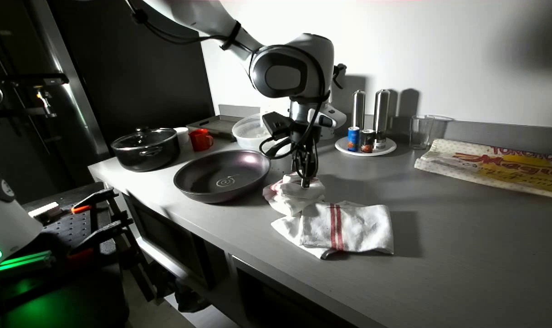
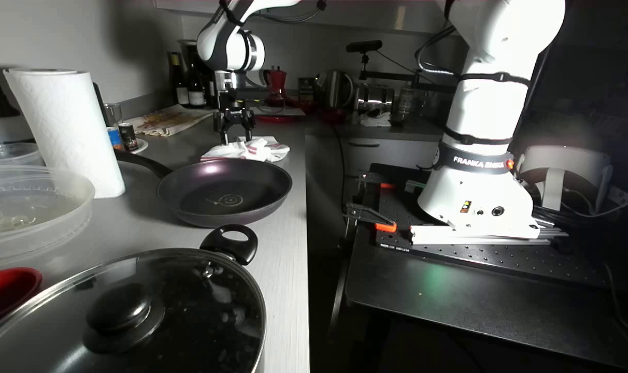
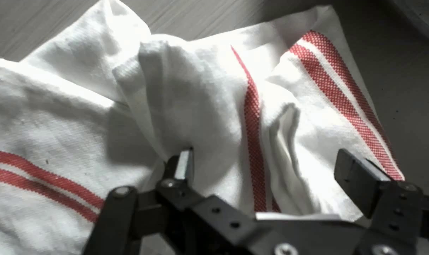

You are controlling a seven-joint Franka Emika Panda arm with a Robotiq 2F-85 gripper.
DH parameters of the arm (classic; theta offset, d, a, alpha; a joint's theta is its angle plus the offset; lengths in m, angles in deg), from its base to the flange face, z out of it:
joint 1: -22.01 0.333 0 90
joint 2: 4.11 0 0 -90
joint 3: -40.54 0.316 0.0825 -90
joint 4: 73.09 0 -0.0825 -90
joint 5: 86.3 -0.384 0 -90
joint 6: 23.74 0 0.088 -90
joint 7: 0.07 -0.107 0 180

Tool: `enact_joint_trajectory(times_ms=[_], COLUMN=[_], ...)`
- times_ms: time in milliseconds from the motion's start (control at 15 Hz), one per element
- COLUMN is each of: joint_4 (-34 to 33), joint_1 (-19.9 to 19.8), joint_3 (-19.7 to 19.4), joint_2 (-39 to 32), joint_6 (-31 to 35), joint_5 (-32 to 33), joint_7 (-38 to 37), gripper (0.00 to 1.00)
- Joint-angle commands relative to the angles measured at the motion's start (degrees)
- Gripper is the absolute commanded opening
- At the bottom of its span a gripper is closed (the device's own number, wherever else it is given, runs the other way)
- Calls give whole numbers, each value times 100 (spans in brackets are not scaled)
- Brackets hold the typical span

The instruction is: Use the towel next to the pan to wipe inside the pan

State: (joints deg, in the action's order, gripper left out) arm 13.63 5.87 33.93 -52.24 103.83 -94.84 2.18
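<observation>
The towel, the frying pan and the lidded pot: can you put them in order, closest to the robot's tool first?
In an exterior view:
1. Towel: right under the tool.
2. Frying pan: left of the tool.
3. Lidded pot: farthest left of the three.

Kitchen, grey counter, frying pan, lidded pot, paper-towel roll, kettle, probably a toaster

Harsh light, dark shadows (the pan glints).
</observation>
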Motion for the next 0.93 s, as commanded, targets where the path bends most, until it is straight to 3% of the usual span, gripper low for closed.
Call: enact_joint_trajectory(times_ms=[0, 533, 600, 733, 867], joint_4=[-52, 155, 157, 171, 190], joint_1=[-101, -200, -213, -227, -232], joint_3=[113, 153, 163, 182, 200], joint_2=[-201, -246, -248, -245, -233], joint_6=[135, 315, 316, 319, 327], joint_5=[-131, -182, -194, -208, -225], joint_7=[-33, -22, -19, -11, -10], gripper=[100, 100, 75, 68, 53])
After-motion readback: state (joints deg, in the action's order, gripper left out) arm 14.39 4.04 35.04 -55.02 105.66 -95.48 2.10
